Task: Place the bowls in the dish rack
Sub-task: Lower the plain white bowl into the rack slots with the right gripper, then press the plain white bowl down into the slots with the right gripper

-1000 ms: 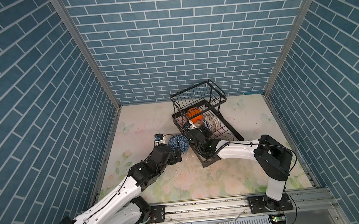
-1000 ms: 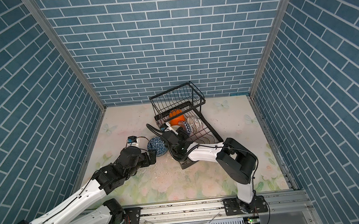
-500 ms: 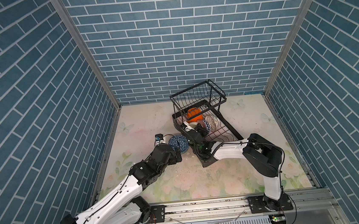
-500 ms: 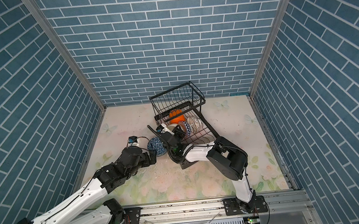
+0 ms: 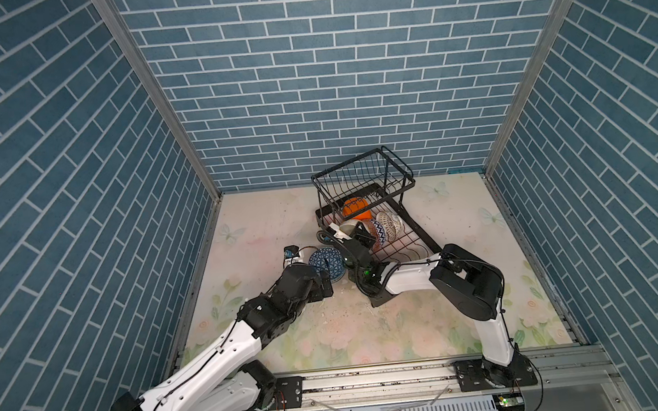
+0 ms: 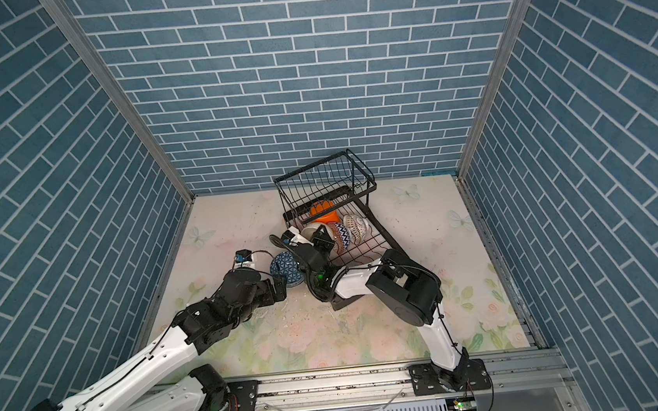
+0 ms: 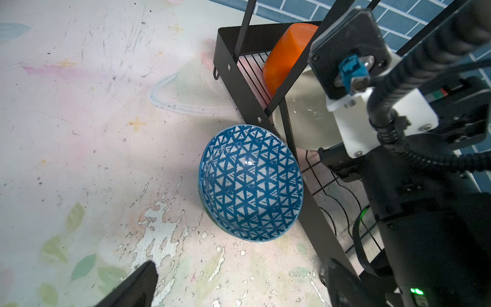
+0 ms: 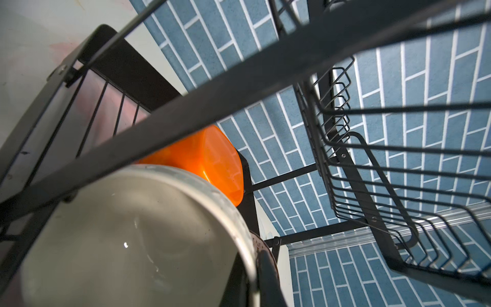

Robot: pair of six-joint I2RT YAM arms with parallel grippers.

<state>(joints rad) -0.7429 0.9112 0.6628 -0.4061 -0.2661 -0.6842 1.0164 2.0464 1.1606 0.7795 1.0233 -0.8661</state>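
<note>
A blue triangle-patterned bowl [image 7: 251, 183] stands upright on the table, beside the dish rack's [image 5: 361, 171] side rail, in both top views [image 5: 326, 261] [image 6: 286, 268]. My left gripper [image 7: 240, 265] is open just short of it, its mouth facing up. My right gripper [image 8: 252, 273] is shut on the rim of the cream bowl [image 8: 132, 234], holding it upright in the lower tray [image 5: 347, 227]. The orange bowl [image 5: 354, 207] stands behind it under the raised basket.
Three patterned bowls [image 5: 380, 230] stand on edge in the lower tray beside the cream bowl. The raised wire basket [image 6: 322, 174] overhangs the tray's far end. The right arm's forearm [image 5: 464, 284] lies over the tray's near end. Brick walls enclose the table.
The right arm's elbow has swung left and its gripper has carried the cream bowl slightly deeper into the tray, toward the orange bowl. The left arm has barely moved.
</note>
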